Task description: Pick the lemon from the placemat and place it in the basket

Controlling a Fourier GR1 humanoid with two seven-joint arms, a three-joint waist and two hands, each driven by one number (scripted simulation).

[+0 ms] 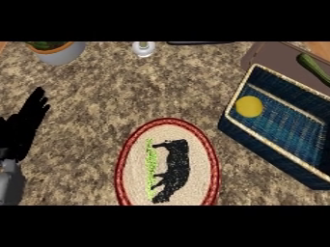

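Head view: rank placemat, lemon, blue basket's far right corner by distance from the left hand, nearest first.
From the left hand, resting at the left edge:
1. placemat, centre, lower
2. lemon, inside the basket's left end
3. basket far right corner, at the right edge

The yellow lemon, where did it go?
In the head view the round yellow lemon sits inside the dark blue woven basket on the right side, in the basket's left corner, to the upper right of the oval red-rimmed placemat.
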